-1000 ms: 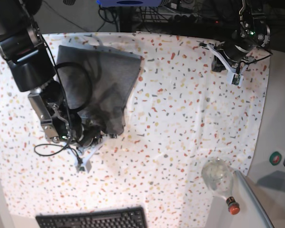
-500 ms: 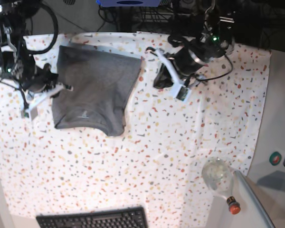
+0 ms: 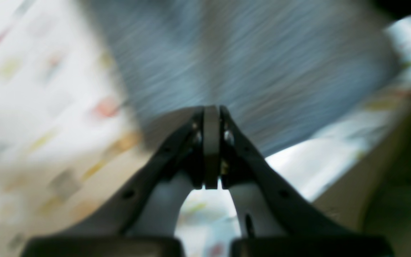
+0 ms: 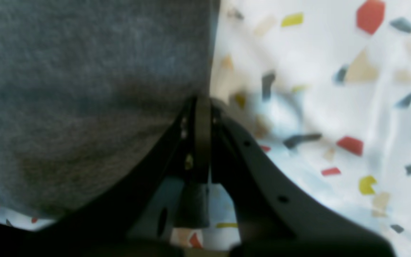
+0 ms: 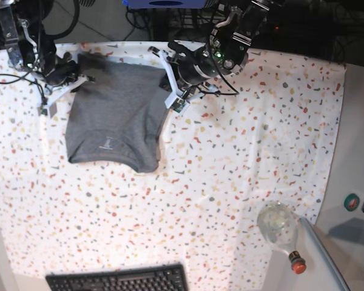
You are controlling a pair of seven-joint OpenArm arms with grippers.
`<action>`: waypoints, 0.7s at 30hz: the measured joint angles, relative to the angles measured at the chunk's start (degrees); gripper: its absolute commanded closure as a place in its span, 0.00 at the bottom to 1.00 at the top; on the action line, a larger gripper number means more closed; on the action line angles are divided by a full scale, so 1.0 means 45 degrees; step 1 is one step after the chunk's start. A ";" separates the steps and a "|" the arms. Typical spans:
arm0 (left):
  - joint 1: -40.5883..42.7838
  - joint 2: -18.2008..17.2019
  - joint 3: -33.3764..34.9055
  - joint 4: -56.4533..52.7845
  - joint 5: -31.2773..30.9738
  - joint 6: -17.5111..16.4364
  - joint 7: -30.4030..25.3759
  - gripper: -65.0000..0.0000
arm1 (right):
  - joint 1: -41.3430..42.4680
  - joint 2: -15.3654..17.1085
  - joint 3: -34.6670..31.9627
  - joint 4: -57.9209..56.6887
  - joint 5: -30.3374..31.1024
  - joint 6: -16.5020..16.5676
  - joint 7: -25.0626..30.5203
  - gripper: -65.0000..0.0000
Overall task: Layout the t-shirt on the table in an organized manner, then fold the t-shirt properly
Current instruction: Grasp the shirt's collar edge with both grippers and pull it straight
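Since half a second ago, both arms moved in to the far corners of the t-shirt (image 5: 118, 115): left gripper (image 5: 175, 91) at its far right edge, right gripper (image 5: 64, 94) at its far left. Both pinched fully closed, nothing visibly caught between the jaws. Heather-grey, folded flat in a rough rectangle, pale mark near the front hem, lying at the bench's (image 5: 242, 157) far left. Glass bottle (image 5: 279, 227) and keyboard (image 5: 118, 280) well apart near the front

No text, label or number can be read; the t-shirt (image 5: 116, 115) shows only a small pale mark
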 measured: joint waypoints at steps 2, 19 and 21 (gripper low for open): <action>0.0219 -0.0136 0.0000 0.0078 0.0034 -0.0049 -0.0063 1.00 | -0.0015 -0.0015 -0.0102 -0.0044 -0.0005 0.0005 0.0335 1.00; 0.0801 -0.0189 -0.0019 0.0724 0.0141 0.1010 0.0005 1.00 | -0.0967 0.0223 -0.0641 0.1239 0.0112 0.0136 -0.0155 1.00; 0.0787 -0.0359 0.0155 0.0510 -0.0019 0.1001 -0.0151 1.00 | -0.0413 0.0267 -0.0636 0.0675 0.0350 0.0321 -0.0151 1.00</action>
